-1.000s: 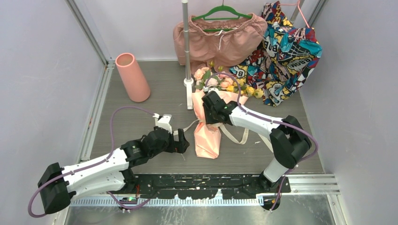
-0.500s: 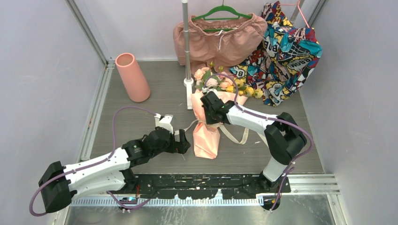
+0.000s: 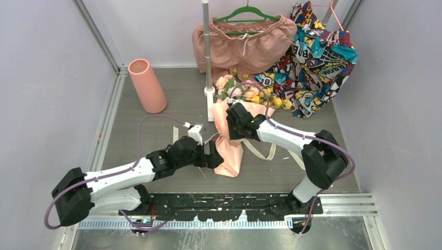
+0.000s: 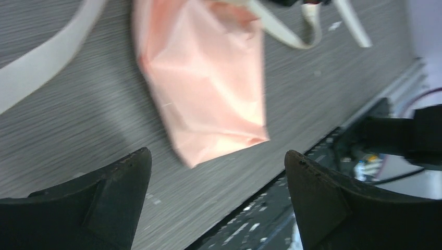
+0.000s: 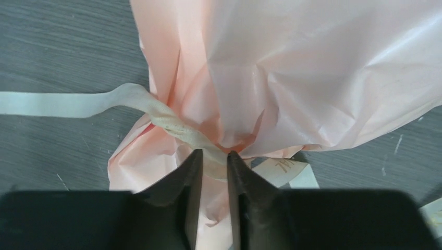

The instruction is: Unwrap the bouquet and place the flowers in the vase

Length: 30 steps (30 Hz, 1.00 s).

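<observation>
The bouquet [image 3: 232, 151] lies on the table in its pale pink paper cone, with the flowers [image 3: 250, 94] pointing to the back. Cream ribbon [image 5: 167, 120] circles the cone's waist, and its ends trail over the table [image 3: 268, 151]. My right gripper [image 3: 233, 131] sits over that waist. In the right wrist view its jaws [image 5: 215, 156] stand narrow, with the ribbon and crumpled paper [image 5: 312, 67] at their tips, not yet pinched. My left gripper [image 3: 216, 157] is open at the cone's near end. In the left wrist view the cone [image 4: 208, 78] lies just ahead of the wide-apart fingers [image 4: 120, 182]. The salmon vase [image 3: 147, 86] stands upright at the back left.
A thin metal pole [image 3: 207, 52] on a white foot stands just left of the flowers. Pink shorts on a green hanger [image 3: 245, 44] and a colourful printed garment [image 3: 318, 57] hang at the back. An aluminium rail [image 3: 107, 120] runs along the left. The black base plate [image 3: 234, 200] edges the near side.
My left arm has reached right, bringing its open gripper up to the cone's near end. My right gripper's jaws have narrowed over the ribbon at the cone's waist.
</observation>
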### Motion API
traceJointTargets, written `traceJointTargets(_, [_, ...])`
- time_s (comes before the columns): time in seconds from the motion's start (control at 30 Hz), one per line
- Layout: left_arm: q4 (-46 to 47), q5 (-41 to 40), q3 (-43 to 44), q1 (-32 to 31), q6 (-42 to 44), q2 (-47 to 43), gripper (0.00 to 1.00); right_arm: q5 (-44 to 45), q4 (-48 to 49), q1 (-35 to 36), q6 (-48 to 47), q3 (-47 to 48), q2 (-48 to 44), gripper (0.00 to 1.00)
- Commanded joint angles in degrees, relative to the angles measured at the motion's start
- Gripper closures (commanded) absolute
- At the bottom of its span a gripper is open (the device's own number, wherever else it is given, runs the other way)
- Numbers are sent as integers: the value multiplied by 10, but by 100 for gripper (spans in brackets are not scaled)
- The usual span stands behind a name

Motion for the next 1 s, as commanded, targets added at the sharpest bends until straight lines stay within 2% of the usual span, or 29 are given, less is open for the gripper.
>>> traceJointTargets(0.0, [171, 101, 37, -2, -43, 59, 3, -7, 3, 0, -6, 13, -33, 66])
traceJointTargets(0.27, [405, 152, -7, -2, -120, 194, 5, -20, 13, -1, -5, -1, -10, 66])
traceJointTargets(0.57, [505, 148, -40, -2, -162, 285, 5, -39, 35, -1, -1, -11, 29, 69])
traceJointTargets(0.63, [518, 148, -44, -1, -166, 296, 5, -43, 38, -1, 1, -10, 36, 74])
traceJointTargets(0.73, [520, 145, -46, -1, -169, 303, 5, -40, 39, 0, 3, -11, 33, 95])
traceJointTargets(0.77, [520, 143, -49, -1, -170, 303, 5, -38, 37, 0, 3, -11, 28, 99])
traceJointTargets(0.97, [520, 132, -61, 2, -179, 305, 5, -22, 5, -1, -6, 7, -24, 99])
